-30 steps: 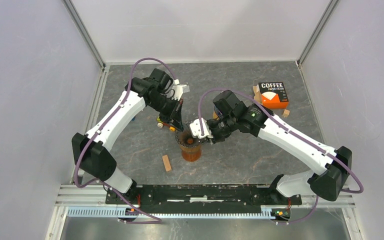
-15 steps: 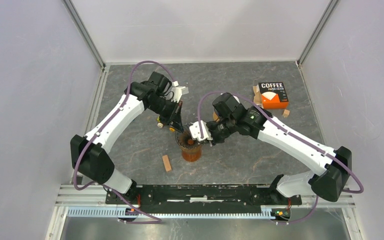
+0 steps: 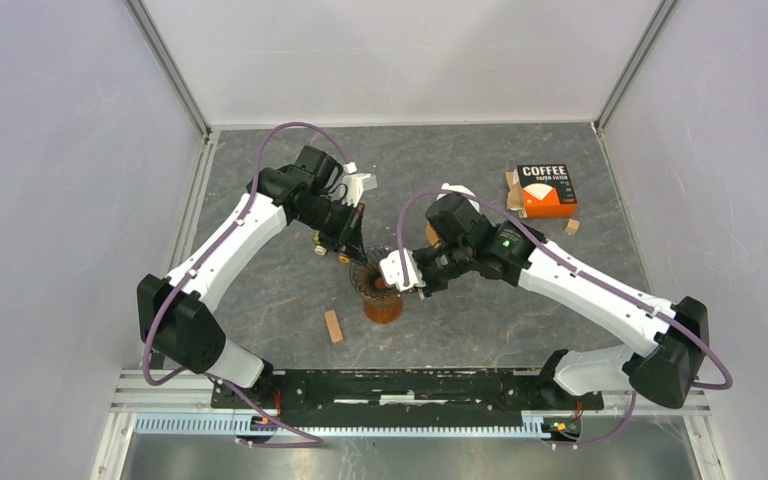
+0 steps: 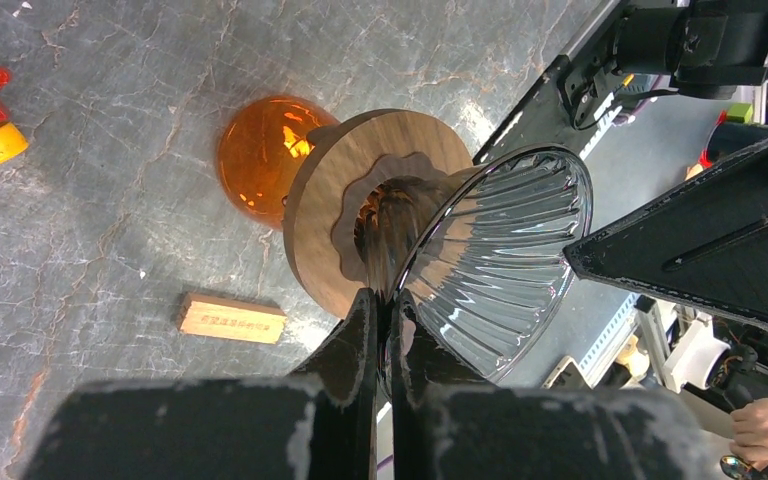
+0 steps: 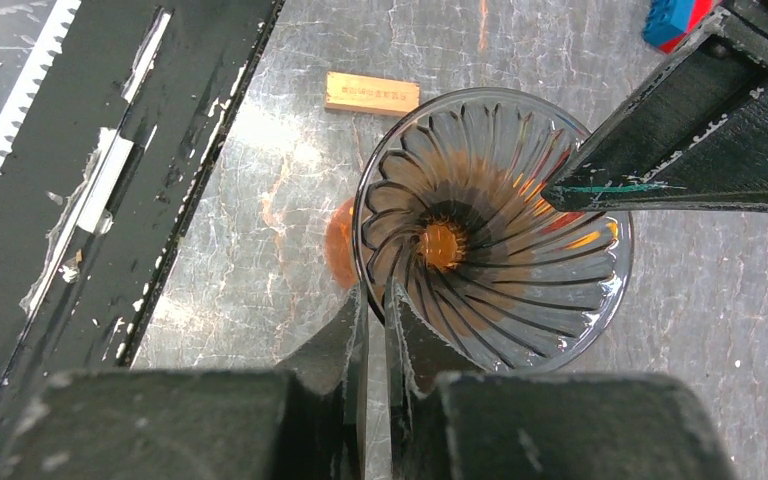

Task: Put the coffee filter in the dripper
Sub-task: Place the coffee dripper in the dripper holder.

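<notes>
The left gripper was clamped on the rim of the glass dripper, and the right gripper was pinched shut on the opposite rim (thin glass in both). Uneven pulling could crack or tip it onto the orange server below. No coffee filter lay inside, and the filter box stood well apart. Both arms reached inward, wrists angled down.

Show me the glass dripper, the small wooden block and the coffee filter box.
glass dripper (image 5: 480,300), right wrist view, ribbed inner wall
wooden block (image 5: 372,93), right wrist view, top face
coffee filter box (image 3: 543,190), top external view, black printed top
</notes>
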Tool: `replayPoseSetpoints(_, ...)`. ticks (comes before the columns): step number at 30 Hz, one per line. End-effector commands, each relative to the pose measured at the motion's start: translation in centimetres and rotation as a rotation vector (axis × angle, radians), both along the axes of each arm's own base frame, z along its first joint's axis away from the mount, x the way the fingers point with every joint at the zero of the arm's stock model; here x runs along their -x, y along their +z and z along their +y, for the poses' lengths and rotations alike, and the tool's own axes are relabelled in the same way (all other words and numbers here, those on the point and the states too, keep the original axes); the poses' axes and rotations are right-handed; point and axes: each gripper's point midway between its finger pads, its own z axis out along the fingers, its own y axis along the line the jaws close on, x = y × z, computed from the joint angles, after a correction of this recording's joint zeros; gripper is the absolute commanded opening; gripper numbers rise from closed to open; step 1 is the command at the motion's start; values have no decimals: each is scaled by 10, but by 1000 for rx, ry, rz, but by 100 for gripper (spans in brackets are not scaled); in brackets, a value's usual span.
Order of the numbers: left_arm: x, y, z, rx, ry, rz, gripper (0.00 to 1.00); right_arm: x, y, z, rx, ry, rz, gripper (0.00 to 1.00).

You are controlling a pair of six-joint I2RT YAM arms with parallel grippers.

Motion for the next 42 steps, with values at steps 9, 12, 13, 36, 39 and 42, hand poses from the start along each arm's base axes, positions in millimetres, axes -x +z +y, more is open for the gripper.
replayPoseSetpoints(9,-9,-20,3,-84,-4,10,2,-1,-59,-20,146,-51,38,0)
replayPoseSetpoints(12,-8,-21,2,-89,-10,18,2,1,-64,-21,152,-44,61,0)
replayPoseSetpoints(13,-7,-22,3,-93,-8,18,2,1,-64,-21,152,-46,62,0)
replayPoseSetpoints(36,10,-40,12,-108,-70,-145,2,-4,-75,-29,214,-80,16,0)
replayPoseSetpoints(39,11,-42,13,-115,-81,-158,2,-5,-77,-29,226,-82,2,0)
replayPoseSetpoints(42,12,-42,12,-119,-87,-176,2,-3,-85,-30,244,-81,-7,0)
